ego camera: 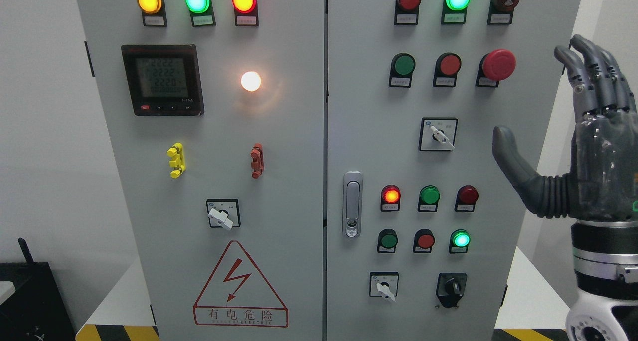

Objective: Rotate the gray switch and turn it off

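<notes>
Your right robot hand hung open, fingers spread, grasping nothing, well right of the gray switch. Approach stage, I'd say; next you needed to reach left and pinch its knob.

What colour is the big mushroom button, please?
Red, seen in the head view: the mushroom button.

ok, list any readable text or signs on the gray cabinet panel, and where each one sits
"有电危险": red triangular lightning-bolt warning sign, left door.
"2222", roughly, repeated in rows: black digital meter's display; digits uncertain.
Small label plates under the lamps and buttons, e.g. under the green lamp: too small to read.
Fine print below the warning text: blurred.
</notes>
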